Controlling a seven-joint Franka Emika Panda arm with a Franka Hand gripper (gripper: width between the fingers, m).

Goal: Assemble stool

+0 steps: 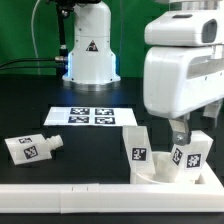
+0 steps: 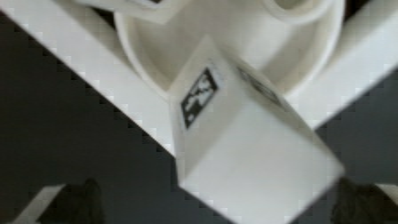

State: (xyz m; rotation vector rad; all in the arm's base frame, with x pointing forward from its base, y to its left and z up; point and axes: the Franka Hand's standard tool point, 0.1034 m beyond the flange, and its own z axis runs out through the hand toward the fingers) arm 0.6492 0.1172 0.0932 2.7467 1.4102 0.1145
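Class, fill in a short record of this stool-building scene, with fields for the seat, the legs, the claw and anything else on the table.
seat: white disc, exterior view's right, beside the rail
standing legs: two, leaning, on the seat; whether they are in sockets cannot be told
loose leg: lying on the table, exterior view's left
claw: open, over the standing leg further to the exterior view's right, holding nothing
marker board: flat, behind the parts
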